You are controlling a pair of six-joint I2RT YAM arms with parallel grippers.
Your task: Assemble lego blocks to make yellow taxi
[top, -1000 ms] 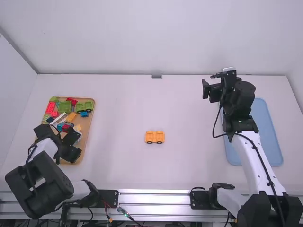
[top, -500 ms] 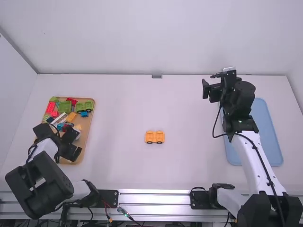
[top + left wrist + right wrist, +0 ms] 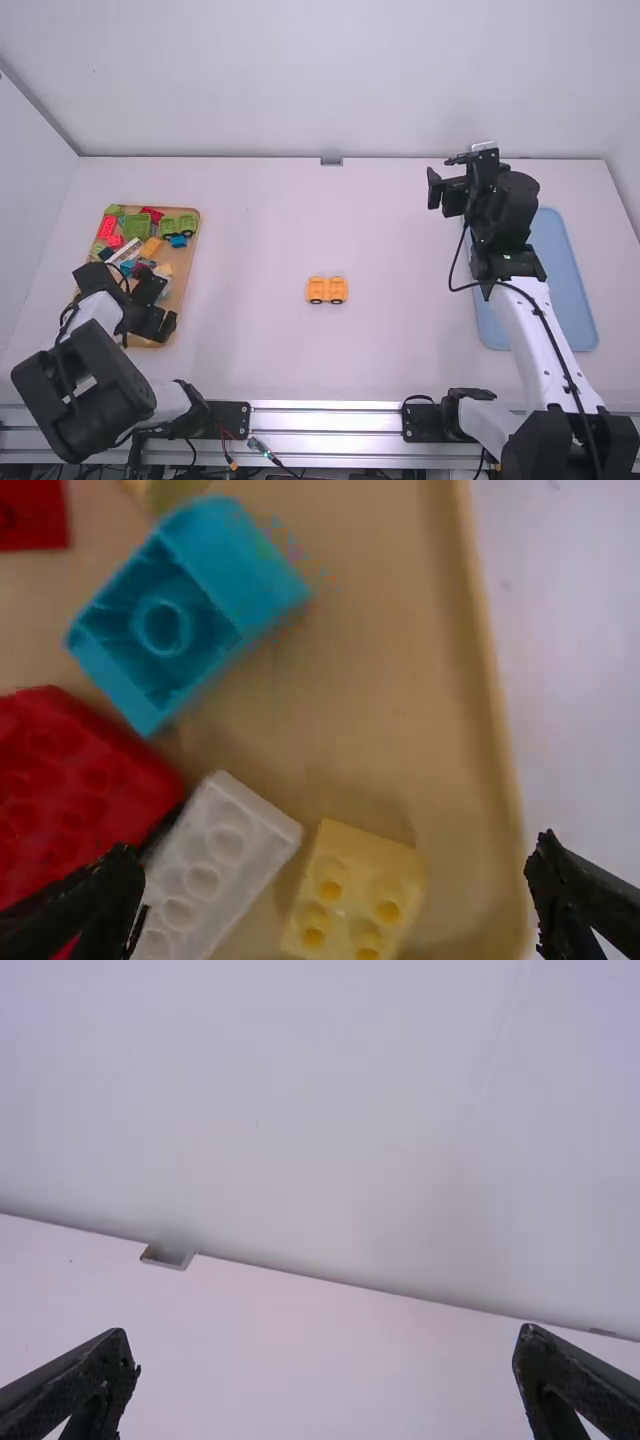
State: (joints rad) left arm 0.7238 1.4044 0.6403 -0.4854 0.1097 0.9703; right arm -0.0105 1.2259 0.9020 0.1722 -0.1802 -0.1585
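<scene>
With the left gripper (image 3: 335,848) spread wide above the tray (image 3: 480,630), the white block (image 3: 215,850) may be caught together with the pale yellow block (image 3: 350,900), because both lie between the fingers. If the gripper is lowered without realignment, the tray rim or the red block (image 3: 80,770) may be struck, since each lies close to a finger. The orange wheeled base (image 3: 326,290) is located upright at mid-table. The right gripper (image 3: 324,1333) is wide and unloaded. Compared with the earlier frame, the left gripper has been turned slightly on the spot; the wheeled base is unmoved.
</scene>
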